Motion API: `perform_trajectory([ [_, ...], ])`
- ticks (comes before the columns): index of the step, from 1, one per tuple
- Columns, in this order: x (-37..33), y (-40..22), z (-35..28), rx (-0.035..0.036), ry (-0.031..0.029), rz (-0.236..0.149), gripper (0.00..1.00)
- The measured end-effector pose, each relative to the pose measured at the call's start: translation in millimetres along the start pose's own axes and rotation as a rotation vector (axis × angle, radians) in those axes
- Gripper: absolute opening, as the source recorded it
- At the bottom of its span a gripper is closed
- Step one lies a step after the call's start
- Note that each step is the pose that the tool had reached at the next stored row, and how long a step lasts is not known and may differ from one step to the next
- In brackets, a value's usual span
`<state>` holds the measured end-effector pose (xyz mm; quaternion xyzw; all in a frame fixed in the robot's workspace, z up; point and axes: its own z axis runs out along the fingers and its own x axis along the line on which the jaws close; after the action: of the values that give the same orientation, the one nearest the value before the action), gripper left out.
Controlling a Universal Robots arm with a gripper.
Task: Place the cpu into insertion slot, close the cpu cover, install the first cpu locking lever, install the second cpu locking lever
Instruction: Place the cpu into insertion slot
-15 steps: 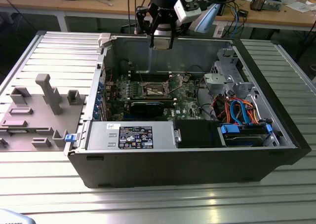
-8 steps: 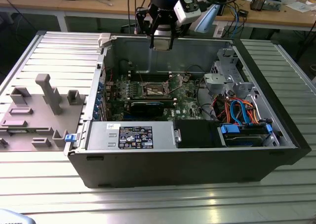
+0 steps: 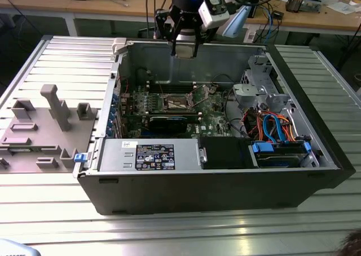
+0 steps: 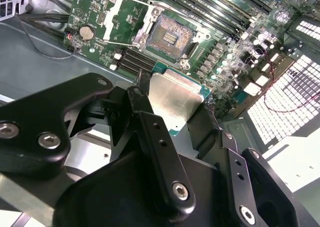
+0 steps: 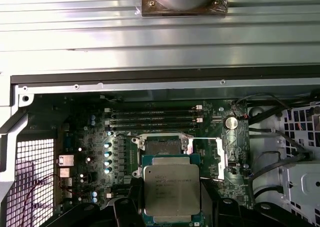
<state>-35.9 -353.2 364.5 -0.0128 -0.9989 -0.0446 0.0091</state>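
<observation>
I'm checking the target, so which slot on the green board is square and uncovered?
The insertion slot: square, dark centre, silvery rim, its cpu cover swung aside. The memory slots beside it are long and narrow.

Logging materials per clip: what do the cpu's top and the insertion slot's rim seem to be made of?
cpu: top looks like silver-grey metal, satin, softly reflecting light; green board edge beneath. insertion slot: rim looks like bright bare metal, glinting; dark centre probably plastic.
</observation>
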Motion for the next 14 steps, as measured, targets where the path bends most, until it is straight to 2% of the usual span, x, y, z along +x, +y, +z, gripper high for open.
perform_trajectory([
  [14, -0.1, -0.3, 3.2, 0.0000, 0.0000, 0.000, 0.55],
])
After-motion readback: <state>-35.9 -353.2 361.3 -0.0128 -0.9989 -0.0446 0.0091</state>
